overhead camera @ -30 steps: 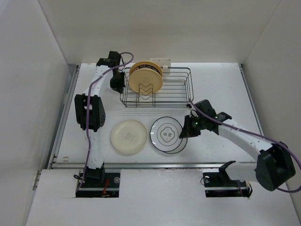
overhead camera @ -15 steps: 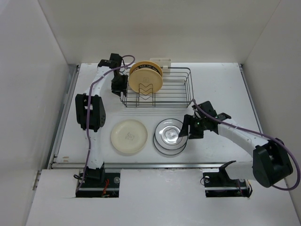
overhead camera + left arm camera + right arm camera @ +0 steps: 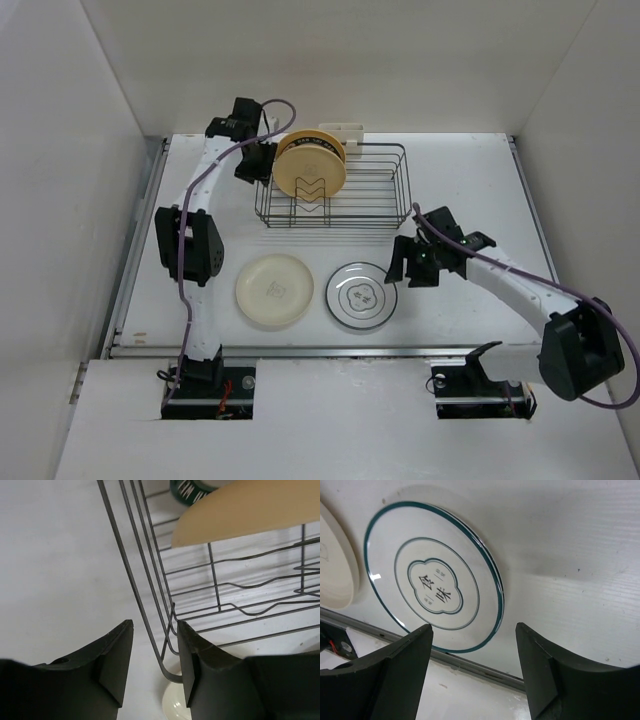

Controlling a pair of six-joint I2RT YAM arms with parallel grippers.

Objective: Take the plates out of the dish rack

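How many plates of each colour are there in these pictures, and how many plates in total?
cream plate, on the table: 1
white plate with thin dark ring, on the table: 1
yellow-orange plate, in the dish rack: 1
plate with dark green patterned rim, in the dish rack: 1
Total: 4 plates

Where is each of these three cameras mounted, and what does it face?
Top: fixed above and behind, looking down on table, rack, left arm and right arm.
Left wrist: on the left arm, facing the rack's corner and yellow plate; own fingers show.
Right wrist: on the right arm, facing the ringed plate; own fingers show.
Shared: top and right wrist both show the ringed plate.
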